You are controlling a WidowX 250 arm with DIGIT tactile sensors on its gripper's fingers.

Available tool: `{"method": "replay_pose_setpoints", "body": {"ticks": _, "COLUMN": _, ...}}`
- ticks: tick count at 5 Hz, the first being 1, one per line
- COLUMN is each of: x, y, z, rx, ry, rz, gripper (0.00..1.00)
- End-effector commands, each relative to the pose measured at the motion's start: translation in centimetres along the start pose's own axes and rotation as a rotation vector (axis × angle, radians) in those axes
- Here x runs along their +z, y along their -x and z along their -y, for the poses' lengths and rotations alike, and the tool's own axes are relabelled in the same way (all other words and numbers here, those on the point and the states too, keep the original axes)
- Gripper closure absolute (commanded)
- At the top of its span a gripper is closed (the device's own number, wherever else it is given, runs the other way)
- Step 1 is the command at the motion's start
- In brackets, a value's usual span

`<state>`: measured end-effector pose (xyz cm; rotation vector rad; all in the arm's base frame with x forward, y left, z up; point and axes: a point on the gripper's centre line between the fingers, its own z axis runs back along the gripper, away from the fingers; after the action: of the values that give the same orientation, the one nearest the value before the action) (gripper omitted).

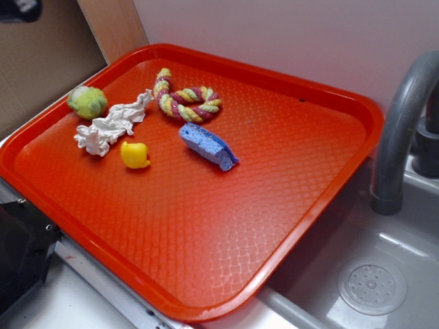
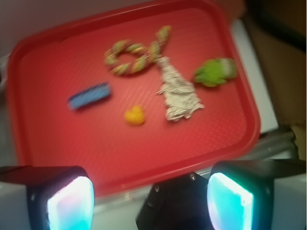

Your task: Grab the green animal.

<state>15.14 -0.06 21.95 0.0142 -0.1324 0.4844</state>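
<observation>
The gripper (image 2: 148,203) hangs spread wide, empty; the green animal (image 2: 215,71) lies well ahead, right of the jaws, seemingly touching the crumpled paper (image 2: 178,93).

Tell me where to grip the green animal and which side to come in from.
Grip the green animal across its rounded middle, coming straight down from above. It sits close to the tray's raised rim with the crumpled white paper just beside it, so a sideways approach looks crowded. The gripper is open, well away from it.

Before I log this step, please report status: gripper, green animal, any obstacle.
Gripper open, empty, high above tray. Green animal at tray edge, untouched. Crumpled paper right beside it.
</observation>
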Motion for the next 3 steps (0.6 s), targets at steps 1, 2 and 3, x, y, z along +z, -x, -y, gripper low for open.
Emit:
{"method": "replay_pose_setpoints", "body": {"ticks": 1, "x": -4.8, "y": -5.1, "z": -5.6, "rx": 0.505, "ry": -0.096, "rz": 0.075, "gripper": 0.0}}
{"method": "replay_pose_setpoints", "body": {"ticks": 2, "x": -7.5, "y": -6.9, "z": -8.3, "rx": 0.754, "ry": -0.123, "rz": 0.085, "gripper": 0.0}}
{"method": "replay_pose_setpoints", "body": {"ticks": 3, "x": -9.7, "y": -8.0, "z": -10.7, "rx": 1.002, "ry": -0.153, "rz": 0.1, "gripper": 0.0}}
